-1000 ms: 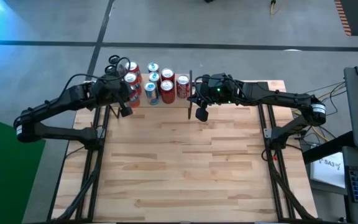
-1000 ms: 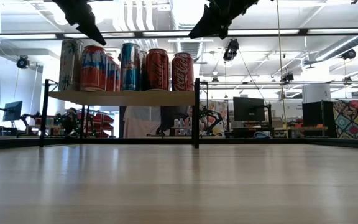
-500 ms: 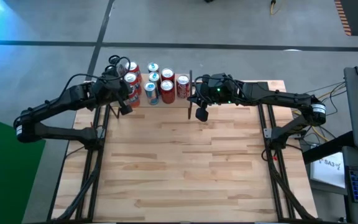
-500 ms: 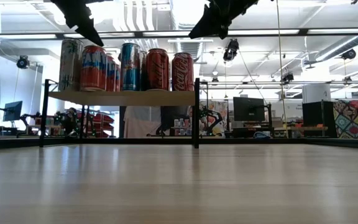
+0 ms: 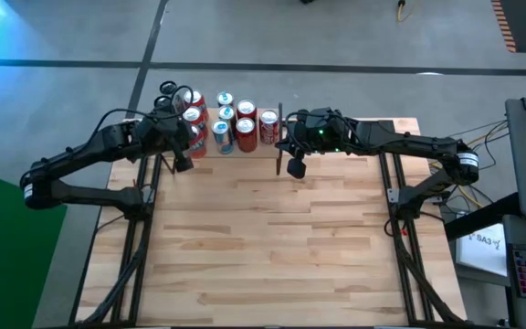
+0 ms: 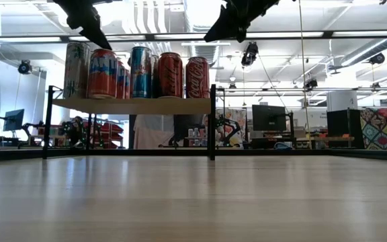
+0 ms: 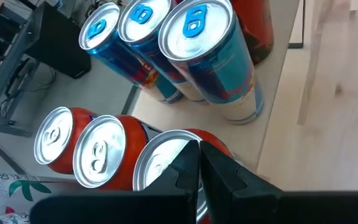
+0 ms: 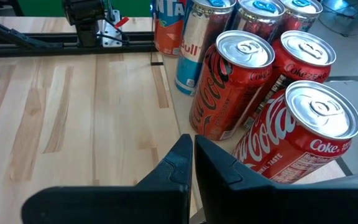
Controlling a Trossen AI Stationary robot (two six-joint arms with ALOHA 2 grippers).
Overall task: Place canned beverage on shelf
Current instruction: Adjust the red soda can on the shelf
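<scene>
Several canned beverages [image 5: 222, 123] stand upright on the shelf [image 6: 133, 105] at the table's far edge: orange cans [image 7: 101, 149] on the left, blue ones [image 7: 197, 37] in the middle, red cola cans [image 8: 303, 124] on the right. My left gripper [image 7: 199, 149] is shut just above the nearest orange can's top [image 6: 102, 52], at the shelf's left end. My right gripper [image 8: 193, 143] is shut and holds nothing. It hangs above the shelf's right end [image 6: 210, 37], clear of the red cans [image 6: 197, 77]. My left gripper's shut fingertips [image 7: 188, 155] slant down over the top rim [image 7: 160, 146] of the nearest orange can. I cannot tell whether they touch it. The can stands upright on the shelf.
The wooden tabletop [image 5: 272, 238] stretches bare from the shelf to the near edge. Black arm frames stand at the left [image 5: 140, 196] and right [image 5: 393, 196] sides. Thin black uprights [image 6: 212, 121] carry the shelf above the table.
</scene>
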